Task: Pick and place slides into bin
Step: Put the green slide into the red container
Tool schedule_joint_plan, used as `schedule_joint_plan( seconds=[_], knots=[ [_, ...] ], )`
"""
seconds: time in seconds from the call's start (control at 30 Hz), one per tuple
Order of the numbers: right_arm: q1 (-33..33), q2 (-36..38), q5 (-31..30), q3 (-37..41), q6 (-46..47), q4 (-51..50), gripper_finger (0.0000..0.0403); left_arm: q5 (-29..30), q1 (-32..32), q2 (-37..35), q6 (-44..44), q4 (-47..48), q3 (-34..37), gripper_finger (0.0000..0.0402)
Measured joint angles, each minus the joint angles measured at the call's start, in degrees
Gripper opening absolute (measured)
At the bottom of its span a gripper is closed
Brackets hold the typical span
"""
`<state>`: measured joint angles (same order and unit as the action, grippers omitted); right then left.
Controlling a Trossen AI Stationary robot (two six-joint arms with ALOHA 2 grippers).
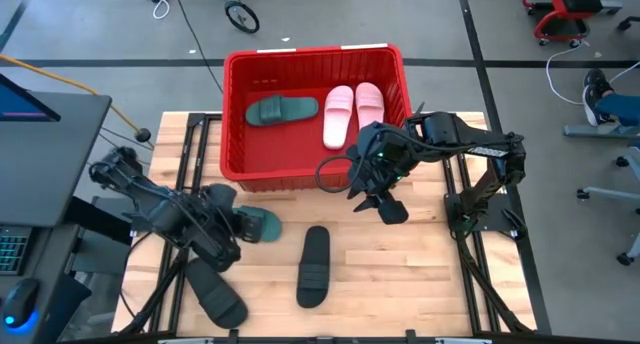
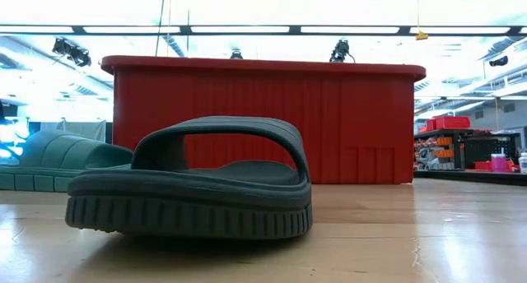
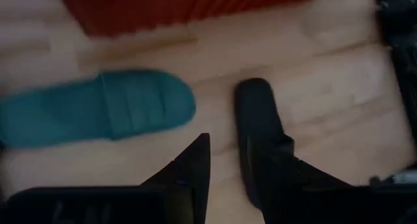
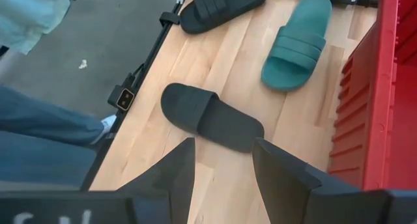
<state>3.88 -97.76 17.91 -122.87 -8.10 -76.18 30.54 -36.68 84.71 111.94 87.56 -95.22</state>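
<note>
The red bin [image 1: 312, 174] stands at the table's far middle and holds one dark green slide [image 1: 281, 110] and two pale pink slides [image 1: 353, 109]. A second green slide [image 1: 262, 224] lies sole down on the table; it also shows in the left wrist view [image 3: 98, 113]. One black slide [image 1: 314, 266] lies at the table's middle. Another black slide [image 1: 216, 295] lies at the near left. My left gripper [image 1: 232, 224] is open and empty beside the green slide [image 3: 228, 175]. My right gripper [image 1: 378, 204] is open and empty just in front of the bin's near right corner [image 4: 225, 172].
The bin's near wall [image 2: 263, 122] rises behind the middle black slide [image 2: 189, 192]. A person's legs [image 4: 45, 133] stand beside the table's near edge. Bare wood lies at the table's near right [image 1: 420, 274]. A dark cable loop [image 1: 330, 174] hangs by the right arm.
</note>
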Motion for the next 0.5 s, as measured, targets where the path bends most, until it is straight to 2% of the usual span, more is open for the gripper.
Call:
schedule_joint_plan(
  seconds=[0.07,0.17,0.27,0.4,0.5],
  knots=[
    [0.00,0.00,0.02,0.00,-0.02,-0.25,0.0159,0.60,-0.12,-1.53,1.44,-8.55,6.81,0.0107],
    [0.00,0.00,0.02,0.00,-0.12,-0.26,0.0159,1.00,0.47,-2.19,-3.59,-23.95,15.21,0.0103],
    [0.04,0.00,0.04,0.11,-1.12,-0.24,0.0159,-2.78,2.58,-1.27,-6.18,-35.12,22.37,0.0099],
    [0.04,0.00,0.11,0.81,-0.66,-0.22,0.0159,-12.33,5.69,-0.64,-2.51,-33.63,29.69,0.0092],
    [0.04,0.00,0.16,1.91,0.33,-0.23,0.0159,-14.03,7.54,-0.74,1.87,-26.39,34.01,0.0087]
  ],
)
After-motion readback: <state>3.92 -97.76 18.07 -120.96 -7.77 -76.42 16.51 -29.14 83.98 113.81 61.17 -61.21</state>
